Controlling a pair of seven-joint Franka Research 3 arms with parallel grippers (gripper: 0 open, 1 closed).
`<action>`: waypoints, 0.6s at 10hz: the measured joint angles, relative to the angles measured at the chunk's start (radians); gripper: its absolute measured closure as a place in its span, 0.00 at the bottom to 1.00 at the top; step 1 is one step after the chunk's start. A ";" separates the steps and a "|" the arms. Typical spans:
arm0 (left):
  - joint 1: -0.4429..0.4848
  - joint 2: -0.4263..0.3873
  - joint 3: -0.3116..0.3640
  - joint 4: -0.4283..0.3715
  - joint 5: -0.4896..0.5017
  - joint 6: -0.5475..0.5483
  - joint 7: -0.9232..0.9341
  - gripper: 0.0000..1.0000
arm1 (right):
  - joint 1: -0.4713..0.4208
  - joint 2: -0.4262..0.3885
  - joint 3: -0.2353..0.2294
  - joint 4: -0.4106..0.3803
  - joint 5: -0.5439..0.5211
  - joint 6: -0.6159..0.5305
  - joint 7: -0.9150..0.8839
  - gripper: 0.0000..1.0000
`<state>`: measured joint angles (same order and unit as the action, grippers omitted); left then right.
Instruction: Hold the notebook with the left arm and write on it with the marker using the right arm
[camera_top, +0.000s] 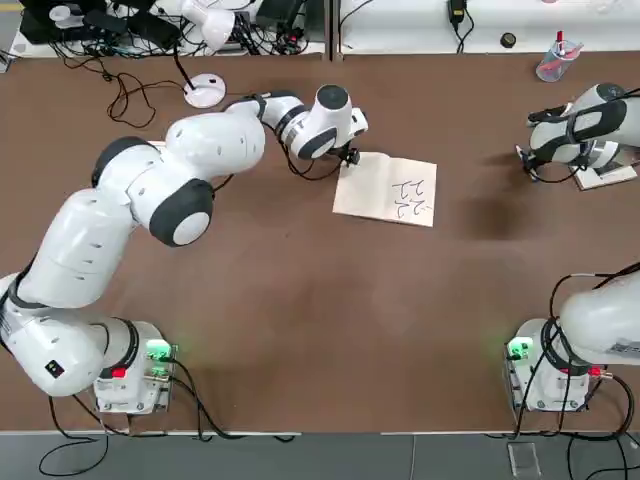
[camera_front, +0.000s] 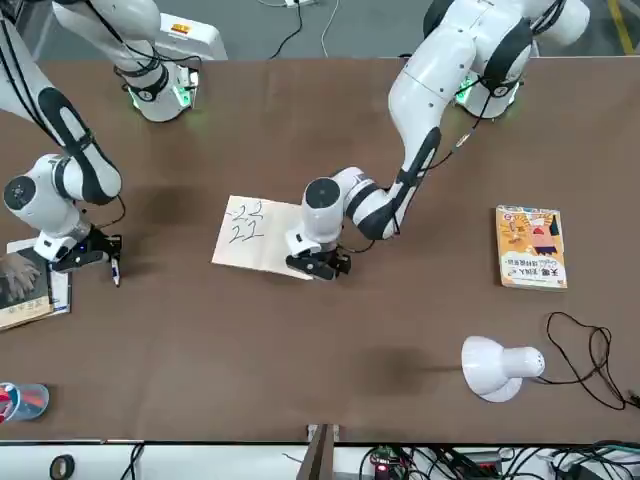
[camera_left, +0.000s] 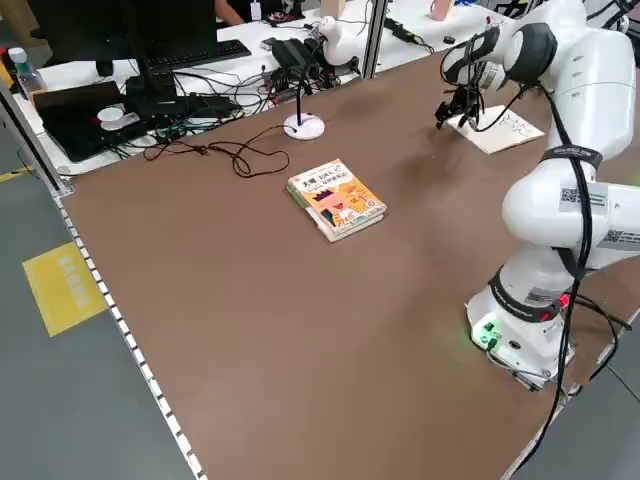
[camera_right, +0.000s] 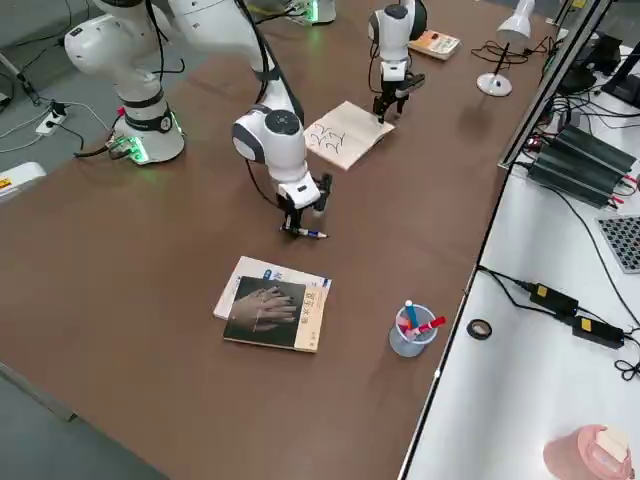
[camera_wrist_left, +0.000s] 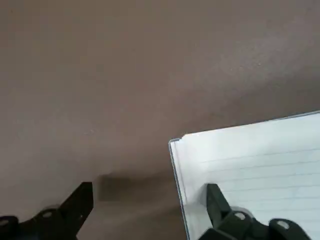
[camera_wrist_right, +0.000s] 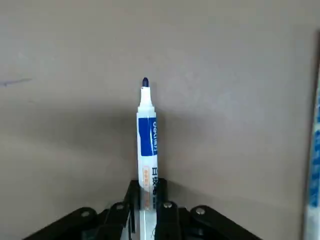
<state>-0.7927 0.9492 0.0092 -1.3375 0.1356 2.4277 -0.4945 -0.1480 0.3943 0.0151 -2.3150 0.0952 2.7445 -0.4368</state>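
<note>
The notebook lies open on the brown table, with black scribbles on the page towards the right arm. My left gripper stands over its corner farthest from that arm. In the left wrist view the fingers are open: one fingertip rests on the lined page, the other is off the page over the table. My right gripper is well away from the notebook, low over the table. It is shut on the marker, a white barrel with a blue band and a bare blue tip pointing away from the fingers.
A dark-covered book lies on the table close to the right gripper. A clear cup of pens and a tape roll stand towards the far right edge. An orange-yellow book and a white lamp sit beyond the left arm.
</note>
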 joint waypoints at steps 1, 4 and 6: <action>0.000 0.000 0.000 0.000 0.000 0.000 0.000 0.00 | 0.015 0.000 0.000 0.021 0.023 -0.061 0.044 0.82; 0.000 0.000 0.000 0.000 0.000 0.000 0.000 0.00 | 0.086 -0.005 0.003 0.117 0.114 -0.300 0.183 0.82; 0.000 0.000 0.000 0.000 0.000 0.000 0.000 0.00 | 0.133 -0.013 0.007 0.204 0.167 -0.449 0.315 0.82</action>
<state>-0.7926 0.9492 0.0095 -1.3375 0.1356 2.4277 -0.4945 -0.0150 0.3811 0.0218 -2.1110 0.2621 2.2955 -0.1216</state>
